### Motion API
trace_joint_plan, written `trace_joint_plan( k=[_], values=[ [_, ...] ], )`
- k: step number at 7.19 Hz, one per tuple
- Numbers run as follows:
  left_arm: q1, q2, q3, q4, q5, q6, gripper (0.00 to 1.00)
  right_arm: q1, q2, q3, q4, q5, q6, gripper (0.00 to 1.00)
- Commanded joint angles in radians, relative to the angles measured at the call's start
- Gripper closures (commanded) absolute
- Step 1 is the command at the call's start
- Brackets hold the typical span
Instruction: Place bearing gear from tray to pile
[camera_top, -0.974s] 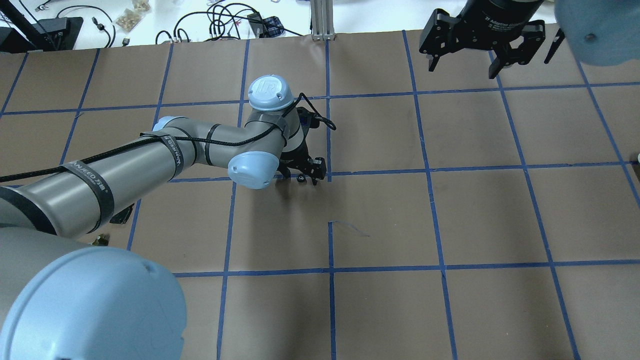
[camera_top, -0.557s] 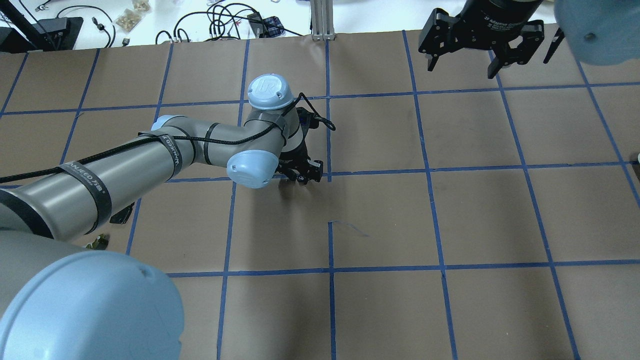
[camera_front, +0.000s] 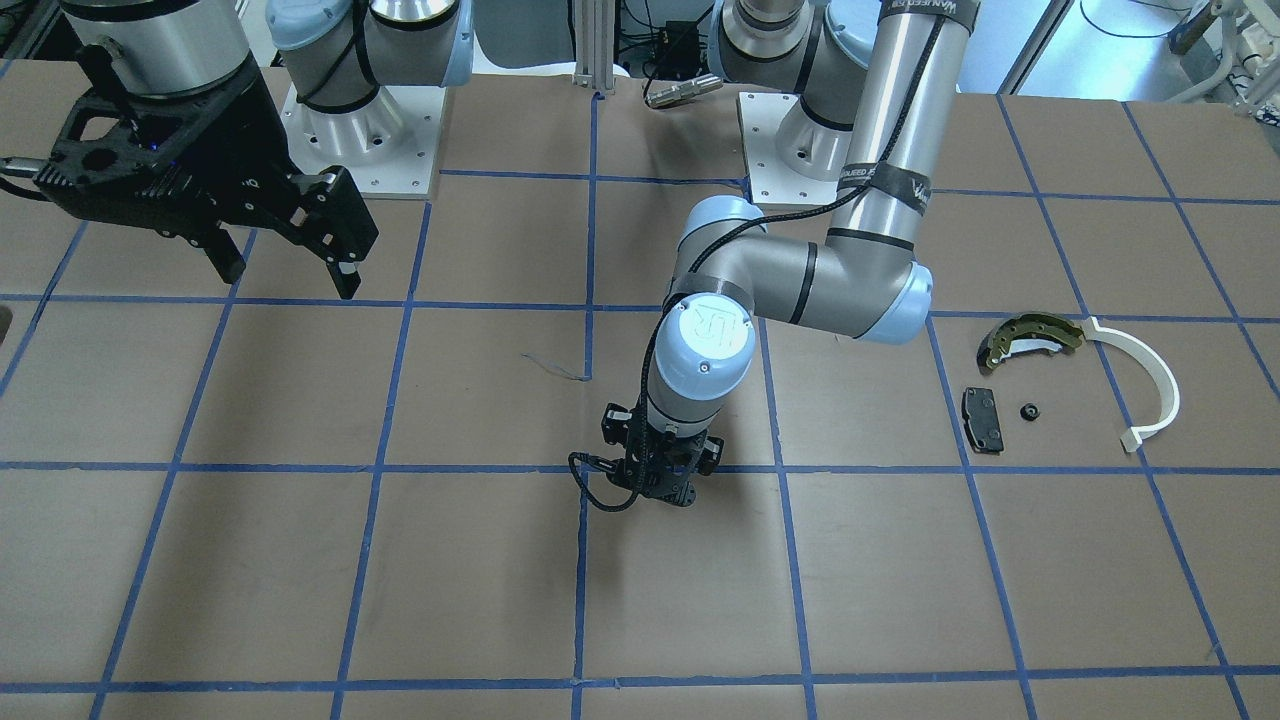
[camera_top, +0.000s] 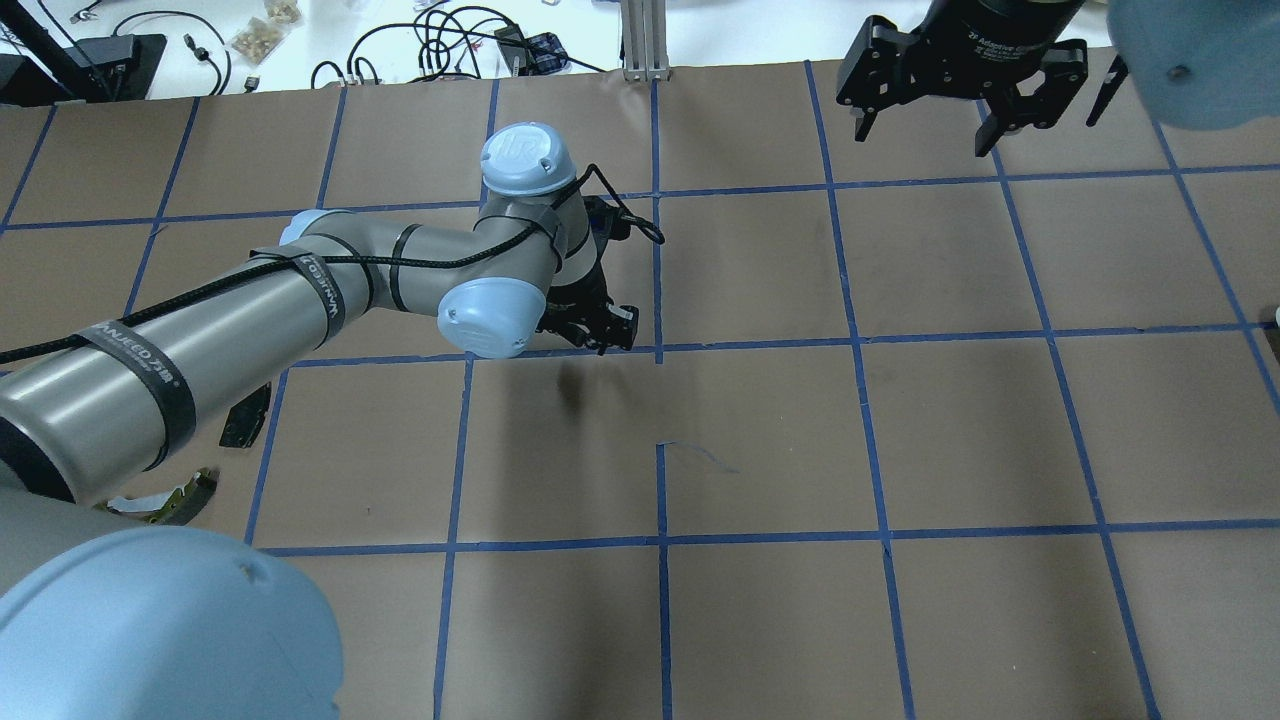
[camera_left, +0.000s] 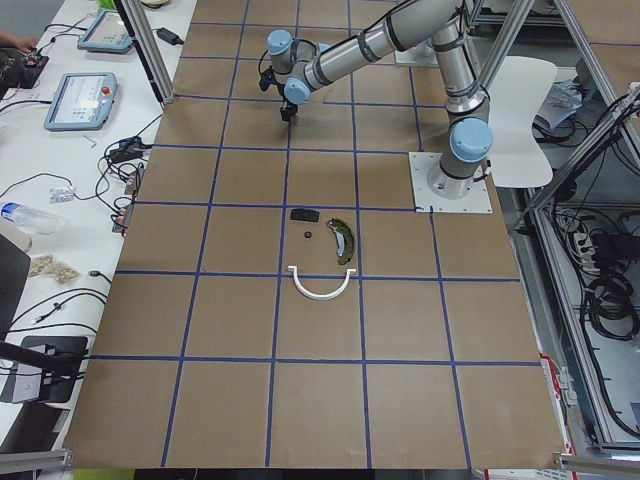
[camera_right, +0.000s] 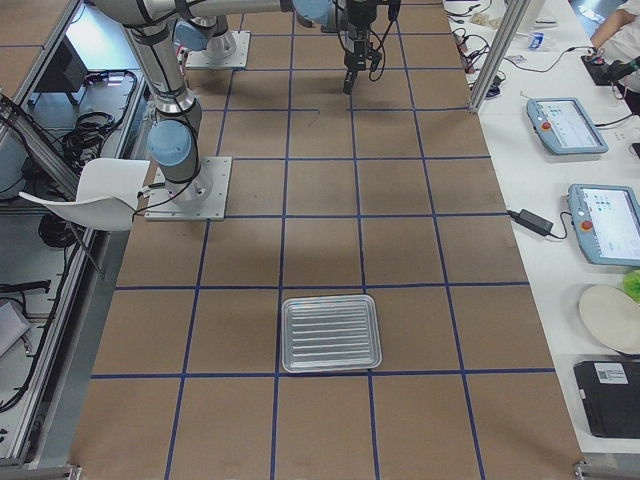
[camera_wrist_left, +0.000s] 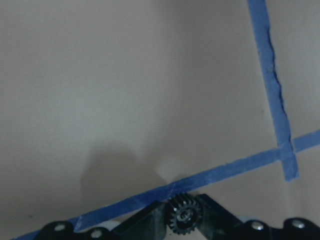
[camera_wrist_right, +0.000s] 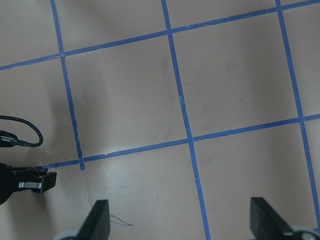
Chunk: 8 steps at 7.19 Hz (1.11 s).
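Observation:
My left gripper (camera_wrist_left: 183, 235) is shut on the small black bearing gear (camera_wrist_left: 183, 217), held above a blue tape line near the table's middle; it also shows in the overhead view (camera_top: 592, 338) and the front view (camera_front: 663, 485). The pile lies on my left: an olive-yellow brake shoe (camera_front: 1030, 337), a white plastic arc (camera_front: 1152, 385), a black pad (camera_front: 981, 419) and a small black part (camera_front: 1027, 411). The metal tray (camera_right: 331, 333) stands far off on my right. My right gripper (camera_top: 925, 115) hangs open and empty over the far right of the table.
The table is brown paper with a blue tape grid. My left forearm (camera_top: 200, 340) covers part of the pile in the overhead view, where the brake shoe (camera_top: 170, 497) and pad (camera_top: 245, 415) peek out. Cables and tablets lie beyond the far edge.
My left gripper has risen and drifted a little left and away with the gear in it; its shadow now lies apart from it. The right gripper has not moved.

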Motion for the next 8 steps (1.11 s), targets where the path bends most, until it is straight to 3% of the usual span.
trace_joint_plan(
  k=[1,3,5,8],
  values=[
    [0.108,0.055,0.102,-0.193,0.008,0.02,1.0,0.0,0.0,0.001,0.001,0.001,-0.001,0.0],
    [0.331,0.094,0.198,-0.383,0.01,0.287,1.0,0.0,0.0,-0.001,0.001,0.001,-0.001,0.0],
    [0.54,0.103,0.187,-0.386,0.06,0.577,1.0,0.0,0.0,0.001,0.0,0.001,0.001,0.0],
    [0.791,0.078,0.134,-0.368,0.065,0.843,1.0,0.0,0.0,0.003,0.001,0.001,-0.001,0.0]
  ],
)
